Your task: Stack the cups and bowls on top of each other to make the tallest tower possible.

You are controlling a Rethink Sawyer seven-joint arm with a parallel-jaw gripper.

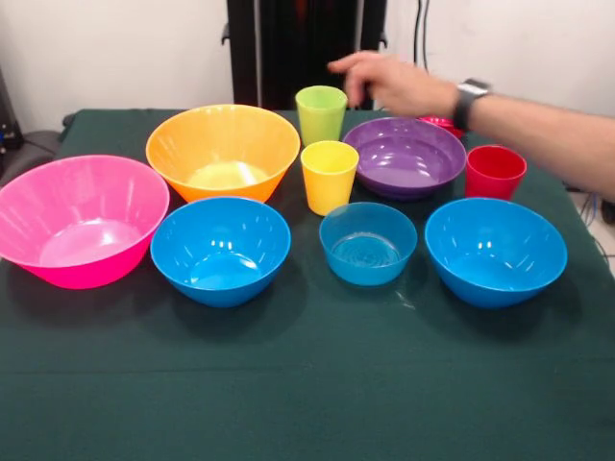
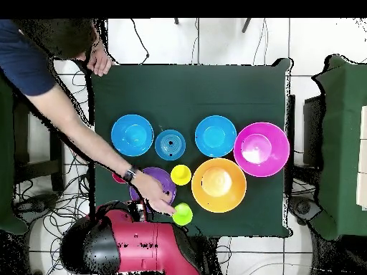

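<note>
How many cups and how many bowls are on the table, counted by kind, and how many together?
Cups: 3, namely yellow cup, lime green cup, red cup.
Bowls: 7, namely pink bowl, orange bowl, purple bowl, two blue bowls, small translucent blue bowl, small red bowl.
Total: 10.

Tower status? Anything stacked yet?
Nothing stacked: every bowl, like the pink bowl and orange bowl, sits alone on the table. A person's hand reaches over the lime green cup. The whole tower is left to build.
</note>
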